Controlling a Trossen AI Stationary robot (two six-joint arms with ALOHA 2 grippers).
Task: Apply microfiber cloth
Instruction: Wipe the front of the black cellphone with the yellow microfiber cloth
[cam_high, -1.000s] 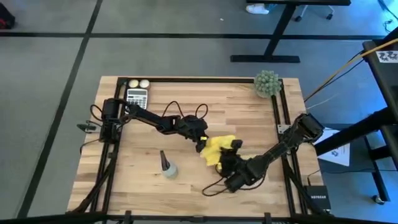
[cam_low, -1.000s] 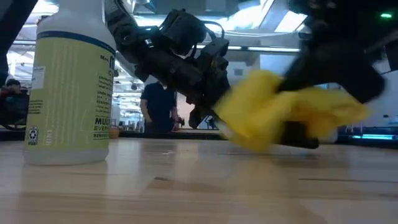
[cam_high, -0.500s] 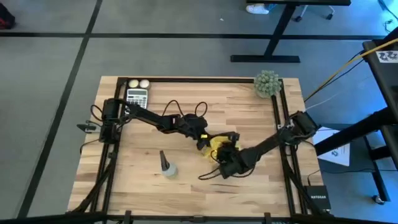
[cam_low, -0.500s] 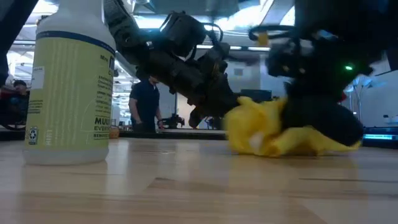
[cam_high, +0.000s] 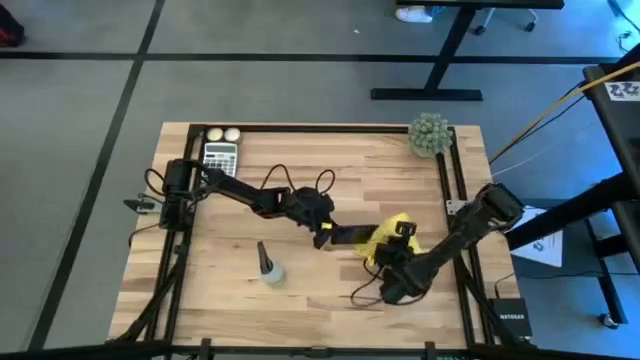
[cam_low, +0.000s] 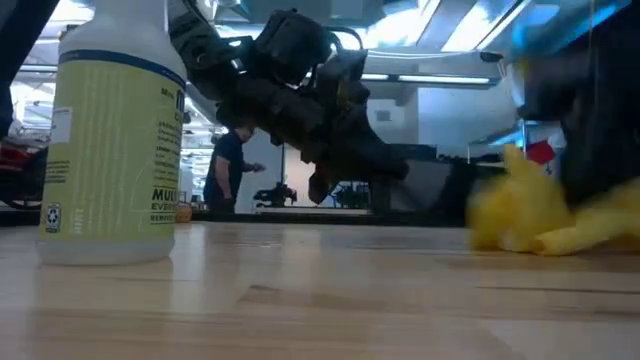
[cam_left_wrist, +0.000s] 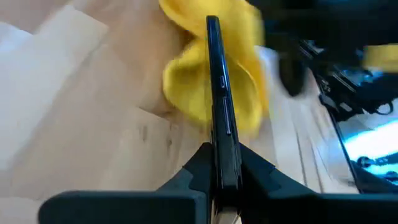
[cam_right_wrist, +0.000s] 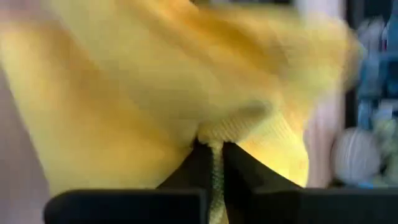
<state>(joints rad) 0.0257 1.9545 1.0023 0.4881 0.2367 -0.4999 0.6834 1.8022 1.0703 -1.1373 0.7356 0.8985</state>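
The wooden table (cam_high: 300, 170) carries everything. At its far right corner stands a small green plant (cam_high: 429, 133); at the far left corner lie a calculator (cam_high: 220, 157) and two pale balls (cam_high: 223, 134).

The left arm reaches from the table's left edge toward the middle. Its left gripper (cam_high: 326, 232) is closed on a black smartphone (cam_high: 350, 234), which it holds by one end, on its edge, above the table, as the left wrist view shows (cam_left_wrist: 219, 106).

The right arm comes from the table's right edge. Its right gripper (cam_high: 392, 252) is pinched tight on a fold of the microfiber cloth (cam_high: 388, 234), with the two fingers (cam_right_wrist: 189, 174) pressed together on the yellow fabric (cam_right_wrist: 168, 93). The cloth is bunched, just right of the phone's free end and touching it, near the middle of the table.

A grey spray bottle (cam_high: 269, 265) stands toward the table's near edge, left of the phone and apart from both grippers. In the low view it appears large at the left (cam_low: 110, 130), and a person (cam_low: 226, 170) stands in the room behind the table.
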